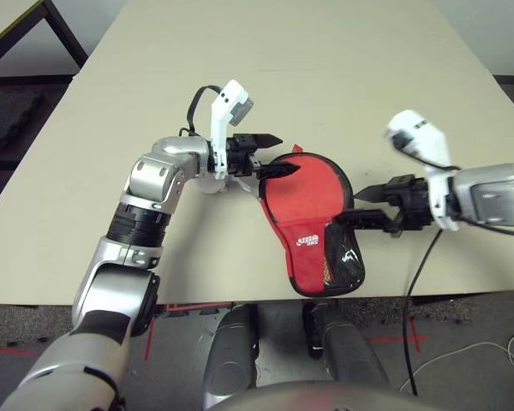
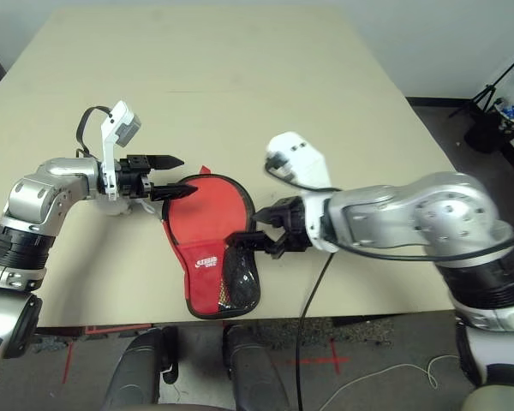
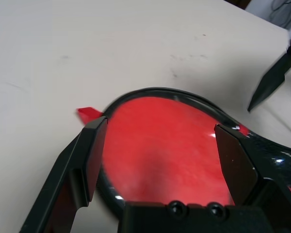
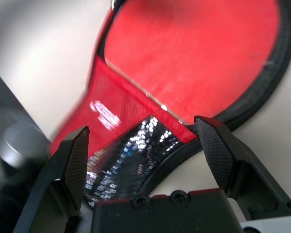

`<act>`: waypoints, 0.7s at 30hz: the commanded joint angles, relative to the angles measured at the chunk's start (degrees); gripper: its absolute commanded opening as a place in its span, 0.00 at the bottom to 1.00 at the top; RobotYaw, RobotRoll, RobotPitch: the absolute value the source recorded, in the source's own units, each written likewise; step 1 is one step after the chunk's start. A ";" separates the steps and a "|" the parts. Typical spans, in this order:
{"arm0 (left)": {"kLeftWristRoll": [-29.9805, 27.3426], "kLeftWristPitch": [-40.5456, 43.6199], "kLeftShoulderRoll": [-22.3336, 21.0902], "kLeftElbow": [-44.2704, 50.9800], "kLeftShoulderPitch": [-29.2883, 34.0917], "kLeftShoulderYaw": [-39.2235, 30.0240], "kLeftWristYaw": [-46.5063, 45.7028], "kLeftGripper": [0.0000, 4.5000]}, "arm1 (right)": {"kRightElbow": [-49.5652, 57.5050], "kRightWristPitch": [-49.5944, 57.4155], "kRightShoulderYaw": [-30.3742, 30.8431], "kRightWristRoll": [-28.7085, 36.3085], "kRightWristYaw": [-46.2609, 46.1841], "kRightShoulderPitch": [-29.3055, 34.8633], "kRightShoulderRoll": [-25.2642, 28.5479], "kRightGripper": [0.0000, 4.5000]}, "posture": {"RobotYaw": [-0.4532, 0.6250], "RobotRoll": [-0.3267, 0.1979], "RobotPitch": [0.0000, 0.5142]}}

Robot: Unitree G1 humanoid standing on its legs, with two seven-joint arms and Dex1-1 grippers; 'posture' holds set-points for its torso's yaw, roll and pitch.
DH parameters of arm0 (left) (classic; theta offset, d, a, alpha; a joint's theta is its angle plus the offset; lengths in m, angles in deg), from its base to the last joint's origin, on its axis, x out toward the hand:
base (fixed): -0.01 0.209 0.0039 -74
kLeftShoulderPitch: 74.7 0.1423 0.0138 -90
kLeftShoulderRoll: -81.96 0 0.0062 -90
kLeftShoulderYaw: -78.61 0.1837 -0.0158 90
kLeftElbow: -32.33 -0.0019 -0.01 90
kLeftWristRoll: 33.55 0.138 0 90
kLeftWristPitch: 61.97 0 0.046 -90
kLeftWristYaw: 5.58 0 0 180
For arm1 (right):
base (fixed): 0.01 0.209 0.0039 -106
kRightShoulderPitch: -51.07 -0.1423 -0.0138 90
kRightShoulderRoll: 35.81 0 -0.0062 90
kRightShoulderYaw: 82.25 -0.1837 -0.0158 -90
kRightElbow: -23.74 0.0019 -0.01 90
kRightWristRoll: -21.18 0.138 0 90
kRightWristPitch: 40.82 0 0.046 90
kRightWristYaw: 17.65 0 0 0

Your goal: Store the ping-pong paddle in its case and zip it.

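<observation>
Beige wooden table point(image 1: 343, 77) bears red paddle-shaped soft case point(image 1: 304, 201) with black trim, between both jaws; left gripper point(image 1: 270, 154) spread wide at round end, empty; right gripper point(image 1: 360, 205) spread wide beside mesh-pocket end, empty

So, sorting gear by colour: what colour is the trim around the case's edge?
Black, bordering the red case; clearest in the right wrist view.

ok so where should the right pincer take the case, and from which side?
Probably the narrow handle end of the case, at the black mesh pocket. The case lies flat with that end toward the robot's body. The right pincer is open beside it, so come from the robot's right, one finger over the edge.
</observation>
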 commanded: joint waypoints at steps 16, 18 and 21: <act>7.87 -4.54 -16.09 -4.76 -4.50 0.92 9.26 1.00 | -6.60 -8.23 12.00 -37.97 25.66 -1.32 -13.38 0.99 | 0.43 0.62 0.29; 8.60 -4.67 -17.60 -5.34 -4.83 1.14 10.15 1.00 | -7.45 -9.18 12.86 -40.62 26.98 -0.95 -13.42 0.99 | 0.44 0.62 0.29; 9.82 -4.67 -19.51 -6.18 -5.39 1.46 11.66 1.00 | -8.64 -10.51 13.81 -44.14 28.86 -0.33 -13.53 0.99 | 0.44 0.62 0.28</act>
